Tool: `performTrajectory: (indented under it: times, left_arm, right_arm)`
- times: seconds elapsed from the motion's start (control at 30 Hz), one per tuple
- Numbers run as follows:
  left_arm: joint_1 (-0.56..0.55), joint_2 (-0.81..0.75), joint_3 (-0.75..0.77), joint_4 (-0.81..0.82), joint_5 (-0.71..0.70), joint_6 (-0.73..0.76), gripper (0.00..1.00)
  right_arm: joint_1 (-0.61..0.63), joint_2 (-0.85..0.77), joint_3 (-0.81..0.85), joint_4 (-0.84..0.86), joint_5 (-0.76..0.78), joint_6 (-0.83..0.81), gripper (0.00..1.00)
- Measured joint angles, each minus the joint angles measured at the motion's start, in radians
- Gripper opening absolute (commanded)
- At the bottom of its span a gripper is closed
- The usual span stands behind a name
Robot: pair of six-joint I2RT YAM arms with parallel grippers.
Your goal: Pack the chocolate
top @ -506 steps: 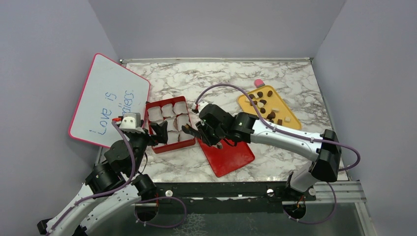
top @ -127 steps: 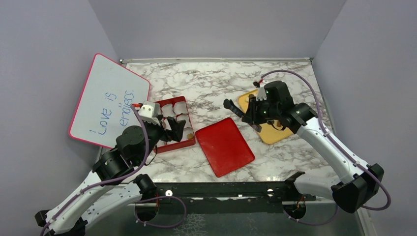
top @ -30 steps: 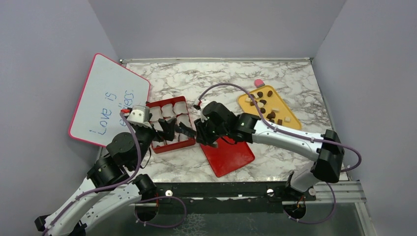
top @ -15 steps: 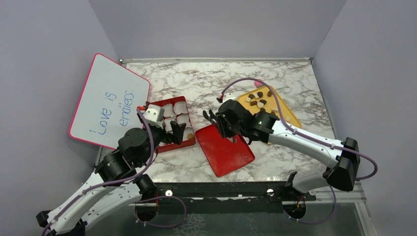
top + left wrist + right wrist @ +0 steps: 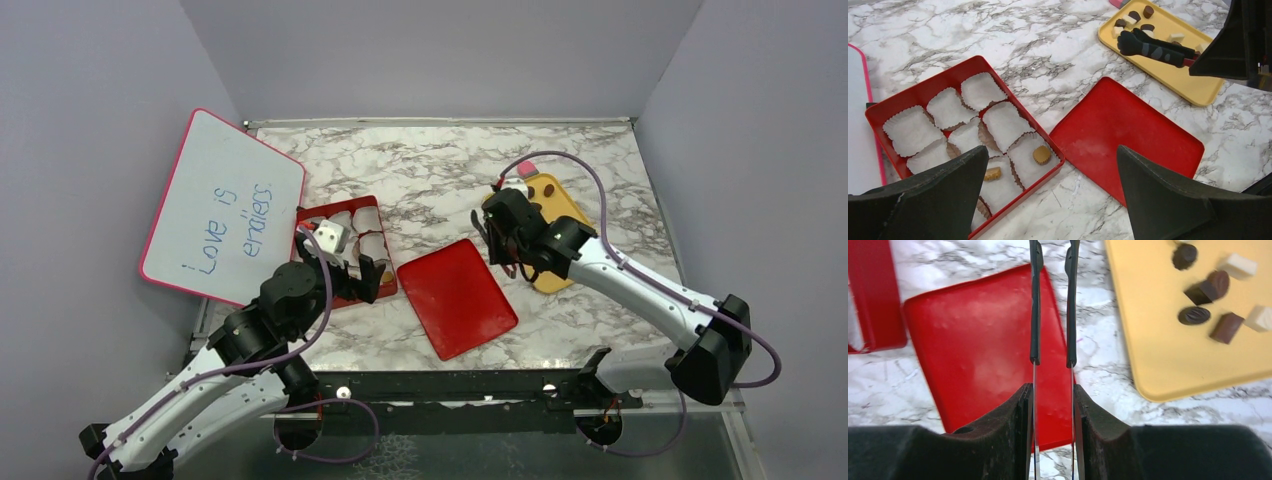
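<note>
Two tan pieces of chocolate (image 5: 1041, 154) (image 5: 993, 173) lie in white paper cups (image 5: 948, 107) at the near end of the red box (image 5: 948, 77). Dark and white chocolate (image 5: 1194, 315) lies on the yellow tray (image 5: 1158, 340). My right gripper (image 5: 1053, 400) is shut on a pair of tongs (image 5: 1035, 305). In the left wrist view the tongs (image 5: 1153, 48) reach over the yellow tray's left part with nothing between their black tips. My left gripper (image 5: 1053, 200) hangs wide open above the box's near right corner, holding nothing.
The red lid (image 5: 457, 297) lies flat between the red box (image 5: 305, 215) and the yellow tray (image 5: 560, 205). A small pink block (image 5: 526, 168) sits at the tray's far end. A whiteboard (image 5: 220, 205) leans at the left wall.
My right arm has swung with the tongs from the red box's near right corner rightward to the yellow tray. A tan piece now lies in the near right cup. The left arm shifted slightly right.
</note>
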Motion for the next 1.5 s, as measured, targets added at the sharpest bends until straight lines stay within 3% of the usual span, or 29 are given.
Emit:
performTrajectory:
  times: [0.63, 1.13, 1.5]
  left_arm:
    - [0.0, -0.075, -0.03, -0.001, -0.001, 0.01, 0.99]
    - [0.0, -0.11, -0.031, -0.001, -0.005, 0.009, 0.99]
    - [0.0, -0.142, -0.031, -0.002, -0.017, 0.007, 0.99]
  right_arm:
    - [-0.31, -0.024, -0.068, -0.143, 0.064, 0.008, 0.38]
    - [-0.474, -0.031, -0.09, -0.173, 0.053, 0.01, 0.39]
    - [-0.511, -0.031, -0.092, -0.181, -0.004, 0.006, 0.39]
